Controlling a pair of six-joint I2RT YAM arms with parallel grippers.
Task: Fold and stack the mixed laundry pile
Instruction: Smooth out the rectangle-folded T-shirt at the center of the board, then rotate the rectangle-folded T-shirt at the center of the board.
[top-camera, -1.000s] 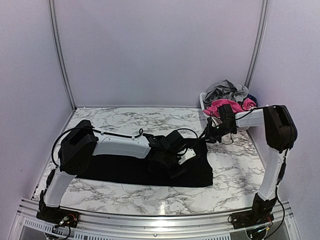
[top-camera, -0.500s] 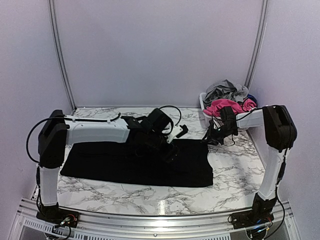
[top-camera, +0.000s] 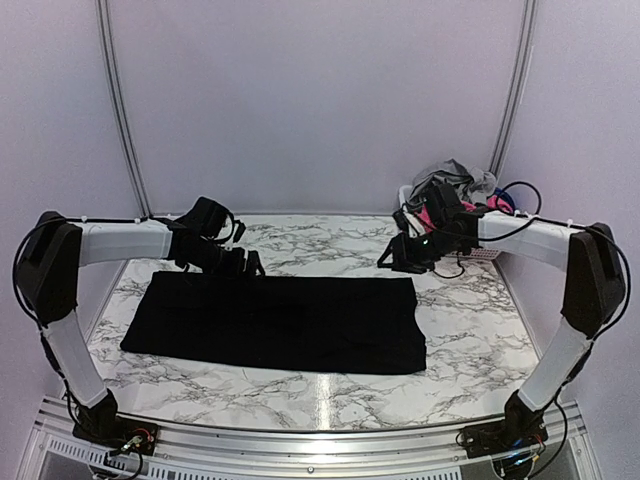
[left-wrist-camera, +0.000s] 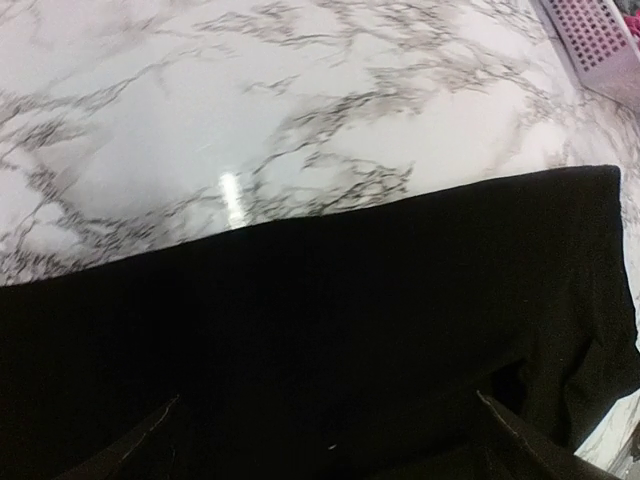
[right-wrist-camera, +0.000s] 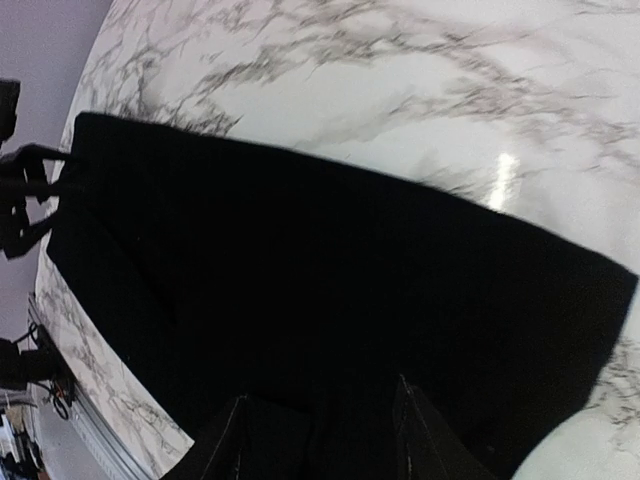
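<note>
A large black cloth (top-camera: 280, 325) lies flat and spread out across the marble table. My left gripper (top-camera: 250, 263) hovers over the cloth's far edge, left of centre. In the left wrist view its fingers stand wide open over the black cloth (left-wrist-camera: 300, 320) with nothing between them. Just off the cloth's far right corner is my right gripper (top-camera: 388, 260). In the right wrist view its jaws are apart above the black cloth (right-wrist-camera: 330, 280) and hold nothing. The rest of the mixed laundry pile, grey trousers (top-camera: 455, 180) and a pink piece (top-camera: 497, 207), sits at the back right.
A white lattice basket (top-camera: 404, 203) holds the pile in the back right corner, and its wall (left-wrist-camera: 600, 40) also shows in the left wrist view. The right forearm reaches across in front of the basket. Pale walls close off the table's back and sides.
My left gripper let go over the cloth's middle, opened wide, and swung back left to the far edge. My right gripper lifted away from the cloth's far right corner and opened further.
</note>
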